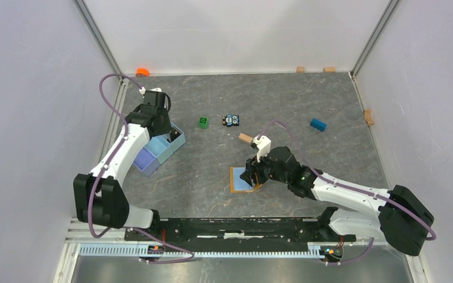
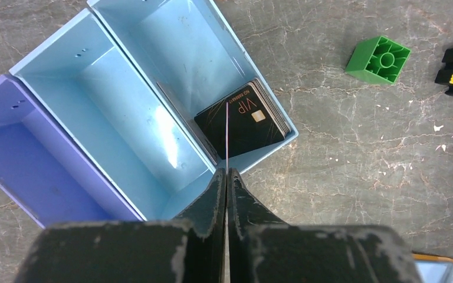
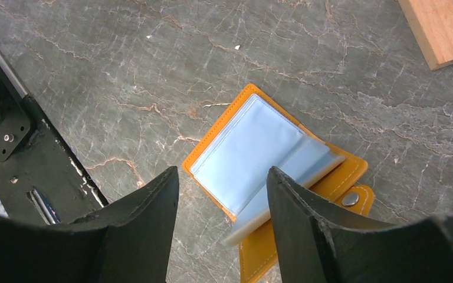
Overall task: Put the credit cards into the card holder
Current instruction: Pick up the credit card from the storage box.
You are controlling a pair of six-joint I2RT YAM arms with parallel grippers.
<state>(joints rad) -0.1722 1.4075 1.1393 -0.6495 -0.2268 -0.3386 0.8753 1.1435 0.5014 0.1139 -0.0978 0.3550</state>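
Observation:
Black credit cards (image 2: 242,121) are stacked in a corner of the light blue tray (image 2: 124,112). My left gripper (image 2: 227,172) hangs over that tray (image 1: 174,141) and is shut on one thin card (image 2: 227,135), seen edge-on as a pale line rising from the fingertips. The orange card holder (image 3: 339,177) lies open on the table, its pale clear pockets (image 3: 242,153) facing up. My right gripper (image 3: 223,174) is open just above it, one finger (image 3: 307,218) over the loose pocket leaves. From above, the right gripper (image 1: 253,177) covers part of the holder (image 1: 239,178).
A purple tray (image 2: 23,153) adjoins the blue one. A green block (image 1: 203,122), a small toy car (image 1: 230,120), a wooden block (image 1: 245,138) and a blue block (image 1: 318,124) lie mid-table. Small wooden pieces sit along the back and right walls.

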